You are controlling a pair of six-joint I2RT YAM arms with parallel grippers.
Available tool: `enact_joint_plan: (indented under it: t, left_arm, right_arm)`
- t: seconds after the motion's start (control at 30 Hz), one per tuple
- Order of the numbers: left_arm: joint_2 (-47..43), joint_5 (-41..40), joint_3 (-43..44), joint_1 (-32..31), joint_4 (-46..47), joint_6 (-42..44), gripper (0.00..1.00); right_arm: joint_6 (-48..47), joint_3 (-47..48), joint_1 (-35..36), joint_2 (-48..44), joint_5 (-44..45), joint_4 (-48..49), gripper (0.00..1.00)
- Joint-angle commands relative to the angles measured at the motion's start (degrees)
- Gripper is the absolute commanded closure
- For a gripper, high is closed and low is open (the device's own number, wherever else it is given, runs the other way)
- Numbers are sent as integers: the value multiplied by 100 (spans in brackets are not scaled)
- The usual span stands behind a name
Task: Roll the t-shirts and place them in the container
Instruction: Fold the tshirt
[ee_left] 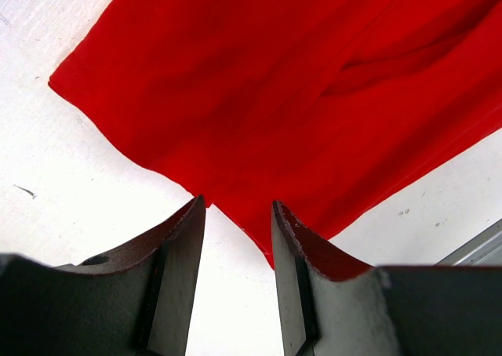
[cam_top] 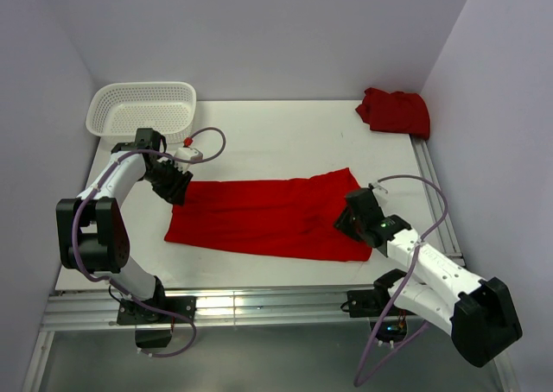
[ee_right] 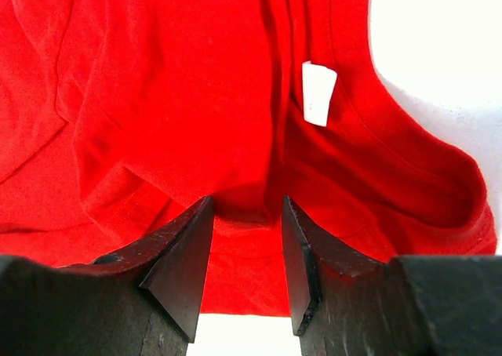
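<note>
One red t-shirt (cam_top: 268,218) lies flat in the middle of the table, folded into a long strip running left to right. A second red t-shirt (cam_top: 394,110) sits crumpled at the back right corner. My left gripper (cam_top: 177,189) is at the strip's far left corner. In the left wrist view it (ee_left: 238,205) is open, with the shirt's edge (ee_left: 298,97) just ahead of the tips and bare table between the fingers. My right gripper (cam_top: 350,218) is over the strip's right end. In the right wrist view it (ee_right: 247,203) stands open above the collar cloth (ee_right: 172,97), near a white label (ee_right: 318,94).
A white mesh basket (cam_top: 143,109) stands at the back left corner, just behind my left arm. A metal rail (cam_top: 259,304) runs along the table's near edge and another rail (cam_top: 432,193) along its right side. Walls close in on three sides.
</note>
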Motion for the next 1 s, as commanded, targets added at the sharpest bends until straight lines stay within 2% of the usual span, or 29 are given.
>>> enact_joint_plan:
  t: [0.0, 0.17, 0.3, 0.43, 0.57, 0.7, 0.97]
  left_arm:
    - [-58, 26, 56, 12, -48, 90, 55]
    - [-40, 52, 74, 12, -49, 81, 55]
    - [-49, 34, 56, 12, -40, 81, 55]
    - [-67, -1, 30, 12, -22, 89, 55]
    - [-84, -1, 21, 12, -31, 107, 55]
    - [-84, -1, 12, 12, -39, 116, 55]
    - [-111, -10, -84, 12, -4, 204, 56]
  right_arm:
    - [20, -121, -47, -174, 16, 224, 53]
    - [55, -156, -47, -219, -28, 286, 53]
    - [91, -200, -73, -254, -46, 409, 62]
    - [108, -191, -108, -298, -72, 427, 83]
    - [29, -25, -170, -342, -107, 252, 90]
    - [-173, 274, -345, -237, -204, -257, 94]
    - [-752, 617, -951, 62, -828, -724, 96]
